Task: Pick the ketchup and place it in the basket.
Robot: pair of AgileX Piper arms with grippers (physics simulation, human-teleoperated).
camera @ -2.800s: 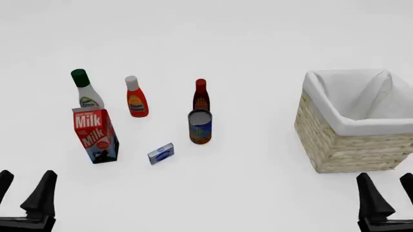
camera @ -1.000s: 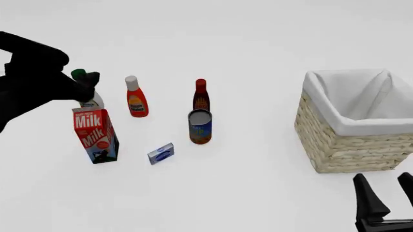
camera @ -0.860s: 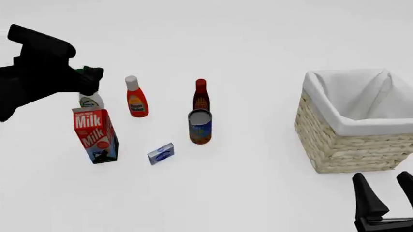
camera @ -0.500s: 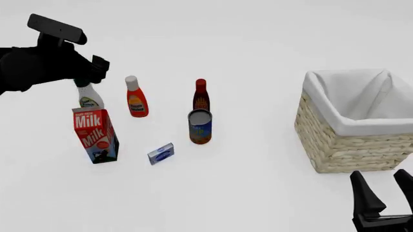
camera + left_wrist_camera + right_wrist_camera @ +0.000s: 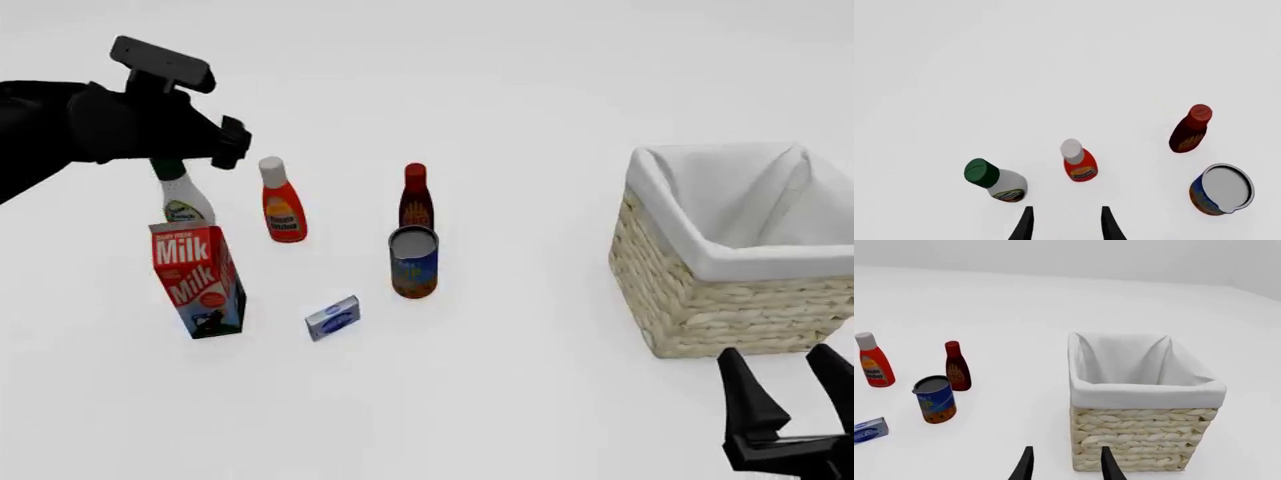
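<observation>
The ketchup (image 5: 282,205), a bright red bottle with a pale cap and a yellow label, stands upright left of the table's middle. It also shows in the left wrist view (image 5: 1079,162) and the right wrist view (image 5: 874,367). My left gripper (image 5: 235,144) hovers above and just left of it, open and empty, with the bottle beyond its fingertips (image 5: 1026,226). The wicker basket (image 5: 727,295) with white lining stands at the right, also in the right wrist view (image 5: 1141,437). My right gripper (image 5: 787,395) is open and empty, low in front of the basket.
A white bottle with a green cap (image 5: 178,195) stands under my left arm, behind a red milk carton (image 5: 196,278). A dark red bottle (image 5: 415,197) stands behind a can (image 5: 414,260). A small blue box (image 5: 331,315) lies in front.
</observation>
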